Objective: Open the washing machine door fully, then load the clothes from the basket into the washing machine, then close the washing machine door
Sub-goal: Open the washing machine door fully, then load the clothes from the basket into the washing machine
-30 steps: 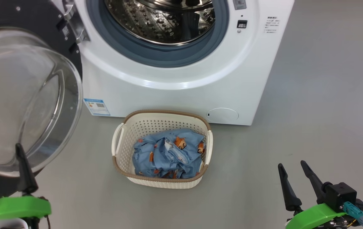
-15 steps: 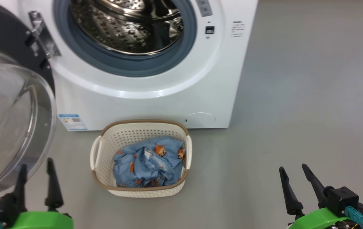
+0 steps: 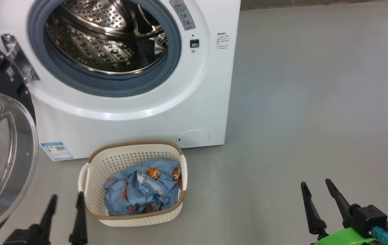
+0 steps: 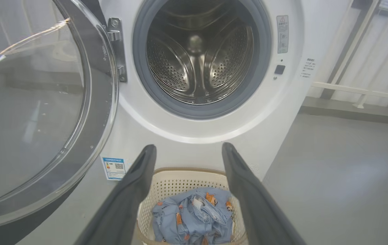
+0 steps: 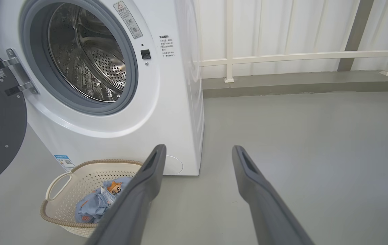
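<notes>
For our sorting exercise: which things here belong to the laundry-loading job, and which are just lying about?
Belong to the job: washer, door, basket, clothes.
Just there: railing, floor, label.

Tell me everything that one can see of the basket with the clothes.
The basket is small, cream-white, seemingly plastic, rounded rectangular, with perforated walls, a brown woven-look rim and a loop handle at each short side. It stands upright on the grey floor, close before the washing machine; whether they touch, I cannot tell. The light-blue printed clothes lie bundled inside it.
</notes>
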You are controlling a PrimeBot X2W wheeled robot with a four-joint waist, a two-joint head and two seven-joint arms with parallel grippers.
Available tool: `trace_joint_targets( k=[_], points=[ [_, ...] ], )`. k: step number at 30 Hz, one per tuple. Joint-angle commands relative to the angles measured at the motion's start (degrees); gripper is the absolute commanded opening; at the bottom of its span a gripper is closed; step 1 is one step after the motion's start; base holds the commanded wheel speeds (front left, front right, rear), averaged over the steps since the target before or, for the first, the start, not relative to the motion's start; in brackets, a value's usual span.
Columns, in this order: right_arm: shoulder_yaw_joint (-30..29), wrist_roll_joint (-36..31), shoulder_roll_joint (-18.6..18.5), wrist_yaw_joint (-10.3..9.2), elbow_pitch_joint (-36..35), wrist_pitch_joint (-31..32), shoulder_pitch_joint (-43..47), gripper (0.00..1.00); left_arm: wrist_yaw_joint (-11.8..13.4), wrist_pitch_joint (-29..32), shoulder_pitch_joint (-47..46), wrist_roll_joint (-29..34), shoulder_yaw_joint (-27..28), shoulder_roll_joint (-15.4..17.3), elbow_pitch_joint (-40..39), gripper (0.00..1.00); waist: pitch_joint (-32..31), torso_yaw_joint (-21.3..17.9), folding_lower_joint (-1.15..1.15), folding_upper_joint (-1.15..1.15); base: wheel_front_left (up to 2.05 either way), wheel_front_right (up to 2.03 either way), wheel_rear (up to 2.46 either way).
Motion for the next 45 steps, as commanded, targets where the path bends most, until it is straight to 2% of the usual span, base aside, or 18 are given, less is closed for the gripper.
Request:
trace_joint_targets(
  k=[1, 5, 16, 45],
  points=[
    [1.14, 0.34, -0.25, 0.14, -1.64, -0.44, -0.30, 1.00, -0.14, -0.36, -0.56, -0.43, 1.56, 1.67, -1.39, 1.00, -0.65, -0.44, 0.00, 0.00, 0.00, 0.00, 0.00],
    [1.04, 0.14, -0.25, 0.14, -1.94, -0.44, 0.27, 1.00, -0.14, -0.36, 0.60, -0.38, 0.81, 2.33, -0.91, 1.00, -1.51, -0.63, 0.00, 0.00, 0.00, 0.00, 0.00],
    [-0.12, -1.25, -0.25, 0.14, -3.99, -0.44, 0.87, 1.00, -0.14, -0.36, 1.63, 1.17, 1.47, 1.34, -1.35, 1.00, -2.15, -0.07, 0.00, 0.00, 0.00, 0.00, 0.00],
    [-1.50, -2.41, -0.25, 0.14, -3.38, -0.44, 1.27, 1.00, -0.14, -0.36, 1.63, 1.72, 1.26, 1.70, -1.81, 1.00, -1.84, 1.24, 0.00, 0.00, 0.00, 0.00, 0.00]
  ],
)
